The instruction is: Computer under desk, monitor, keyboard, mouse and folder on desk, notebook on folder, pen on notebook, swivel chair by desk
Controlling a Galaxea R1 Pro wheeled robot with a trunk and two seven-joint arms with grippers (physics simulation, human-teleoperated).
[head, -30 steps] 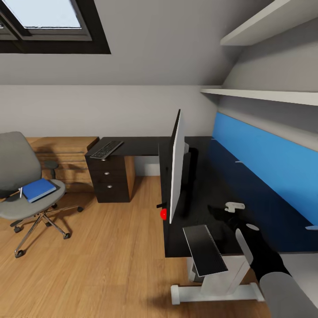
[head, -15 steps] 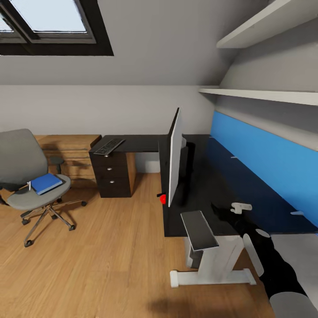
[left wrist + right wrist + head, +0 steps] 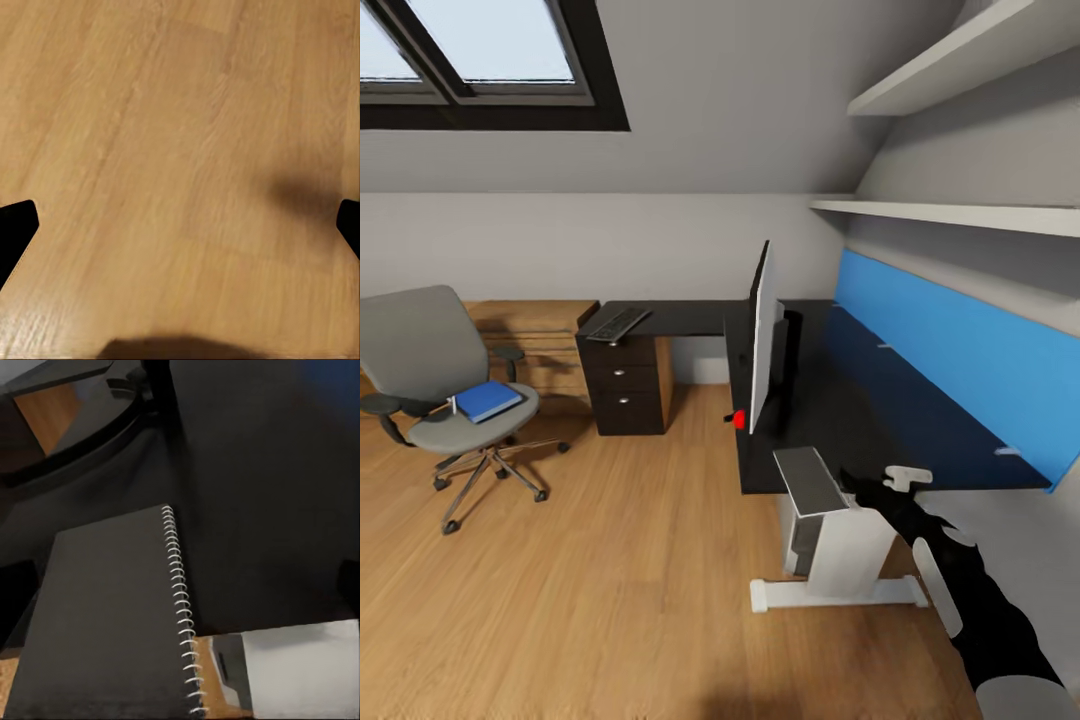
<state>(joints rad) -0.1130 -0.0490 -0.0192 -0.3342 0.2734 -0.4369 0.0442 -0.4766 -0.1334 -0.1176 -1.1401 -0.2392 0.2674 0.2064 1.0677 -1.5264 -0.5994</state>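
The whole head view is sliding, so the robot is backing off, not the furniture shifting: the surface (image 3: pixel 880 400) is sitting farther away than a second ago and more floor is opening up. The right hand (image 3: pixel 857 483) is trailing back with it, fingers spread wide and holding nothing, with the notebook (image 3: pixel 810 480) lying just beside it on the near end of the surface, its near end overhanging. The left hand (image 3: pixel 180 225) is open too, hanging over bare floor. The monitor (image 3: pixel 760 350) is standing just beyond the right hand, and the keyboard (image 3: pixel 615 323) is well away from it on the far wing. Farther off still, the folder (image 3: pixel 487 400) is waiting on the swivel chair (image 3: pixel 430 350), so the robot is probably heading there.
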